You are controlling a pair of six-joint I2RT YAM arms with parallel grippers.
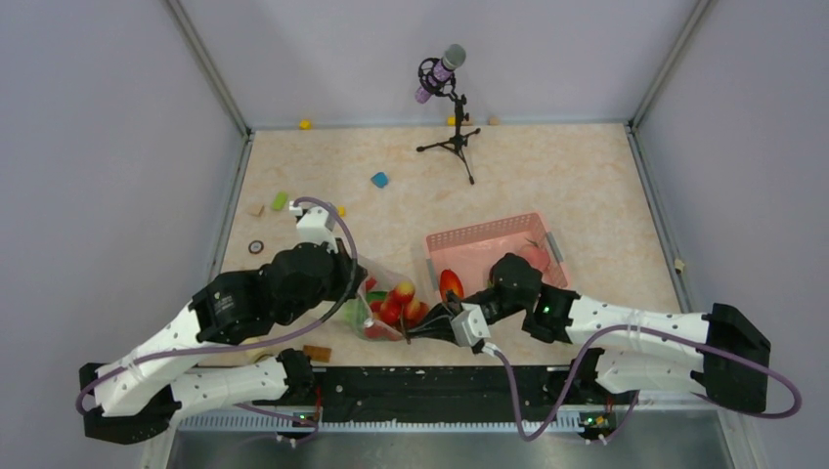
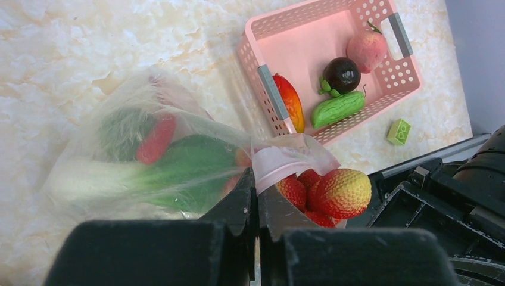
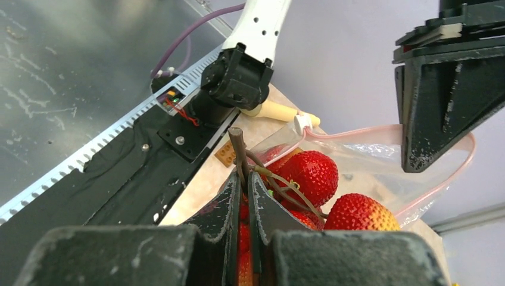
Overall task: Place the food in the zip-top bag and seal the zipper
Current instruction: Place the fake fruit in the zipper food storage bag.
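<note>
The clear zip-top bag (image 2: 149, 161) lies near the front edge with green-white bok choy (image 2: 178, 167) and a red chilli (image 2: 156, 138) inside. My left gripper (image 2: 257, 179) is shut on the bag's mouth edge, where the pinkish zipper strip (image 2: 280, 165) runs. My right gripper (image 3: 243, 176) is shut on the brown stem (image 3: 237, 146) of a bunch of red berries (image 3: 309, 173), which hangs at the open mouth of the bag (image 3: 369, 149). From above, the berries (image 1: 399, 301) sit between the left gripper (image 1: 358, 289) and right gripper (image 1: 416, 332).
The pink basket (image 2: 309, 18) right of the bag holds a red-yellow mango (image 2: 290, 101), a green cucumber (image 2: 337, 109), a dark round fruit (image 2: 342, 74) and a pink fruit (image 2: 367, 50). A microphone stand (image 1: 454, 122) is at the back. Small blocks (image 1: 379, 180) lie scattered.
</note>
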